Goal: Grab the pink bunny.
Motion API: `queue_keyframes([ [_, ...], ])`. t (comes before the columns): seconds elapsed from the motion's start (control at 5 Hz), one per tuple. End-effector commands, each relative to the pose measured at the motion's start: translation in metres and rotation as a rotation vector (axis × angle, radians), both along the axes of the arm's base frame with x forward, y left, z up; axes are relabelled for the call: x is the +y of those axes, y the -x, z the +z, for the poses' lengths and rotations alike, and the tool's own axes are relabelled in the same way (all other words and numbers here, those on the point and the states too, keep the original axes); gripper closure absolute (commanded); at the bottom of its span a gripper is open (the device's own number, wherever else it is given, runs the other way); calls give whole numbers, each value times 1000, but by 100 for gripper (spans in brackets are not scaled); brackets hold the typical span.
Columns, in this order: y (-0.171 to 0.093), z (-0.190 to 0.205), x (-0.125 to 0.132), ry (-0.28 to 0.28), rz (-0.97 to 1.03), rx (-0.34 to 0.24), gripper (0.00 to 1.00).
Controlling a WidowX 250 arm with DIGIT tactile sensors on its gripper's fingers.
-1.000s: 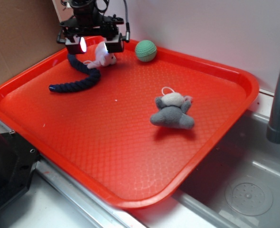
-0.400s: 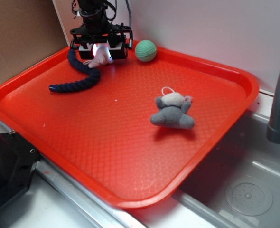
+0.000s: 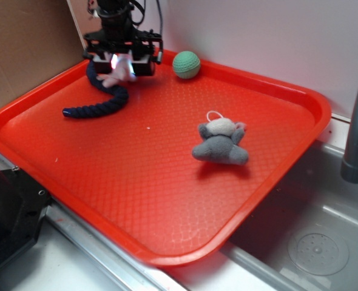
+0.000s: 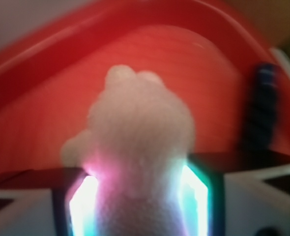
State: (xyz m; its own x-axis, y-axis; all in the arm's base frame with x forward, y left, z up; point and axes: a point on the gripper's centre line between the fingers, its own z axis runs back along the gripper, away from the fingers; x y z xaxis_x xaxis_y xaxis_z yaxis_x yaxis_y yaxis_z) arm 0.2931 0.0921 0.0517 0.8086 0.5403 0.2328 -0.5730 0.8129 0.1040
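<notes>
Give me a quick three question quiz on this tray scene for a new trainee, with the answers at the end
1. True or false: the gripper is shut on the pink bunny.
2. Which lies nearest the gripper: A) green ball, B) grey plush, C) dark blue rope?
3. Fill in: every toy sits on or over the ___ tray.

Key: 1 true, the wrist view shows the bunny squeezed between the lit fingers. 2 C. 3 red.
</notes>
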Motion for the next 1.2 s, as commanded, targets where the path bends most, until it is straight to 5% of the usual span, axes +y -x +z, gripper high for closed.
queue_keyframes([
  [0.0, 30, 98, -36, 51, -236, 16, 100],
  [0.4, 77, 148, -85, 148, -421, 61, 100],
  [0.8, 111, 148, -110, 166, -483, 94, 100],
  [1.0, 103, 149, -103, 159, -441, 105, 100],
])
